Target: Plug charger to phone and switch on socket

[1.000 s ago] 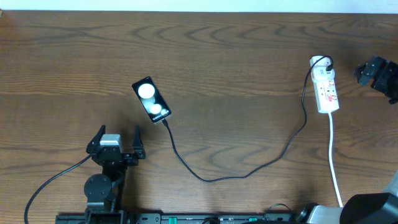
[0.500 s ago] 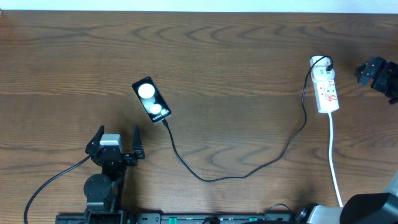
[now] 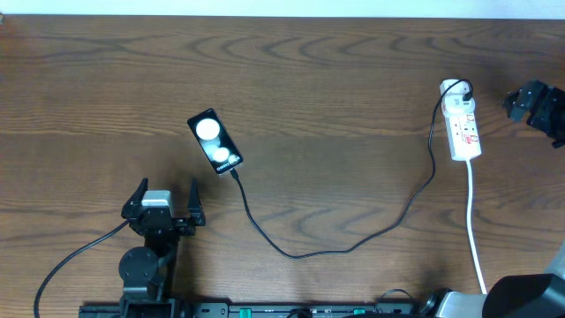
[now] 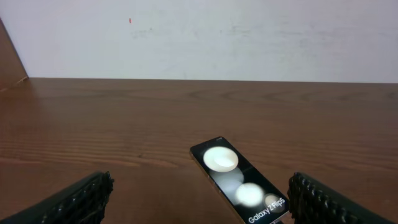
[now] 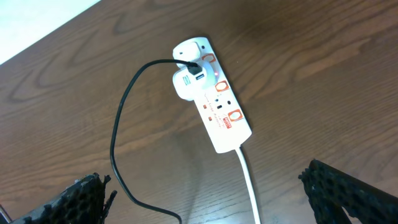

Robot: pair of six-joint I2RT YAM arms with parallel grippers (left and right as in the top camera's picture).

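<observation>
Finds the left gripper (image 3: pixel 168 189) by the table's (image 3: pixel 309 71) front edge, fingers spread wide and empty, then the phone (image 3: pixel 215 141) just beyond with the charger (image 3: pixel 353 243) meeting its near end, then the socket (image 3: pixel 463 128) towards the right edge, the right gripper (image 5: pixel 200 190) gaping nearby, touching nothing.

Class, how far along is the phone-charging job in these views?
Looks done: the charger cable meets the lower end of the phone, its other end in the adapter on the power strip. In hand: nothing; left gripper and right gripper stand open, clear of both. Left: the strip's switches, whose state I cannot tell.
</observation>
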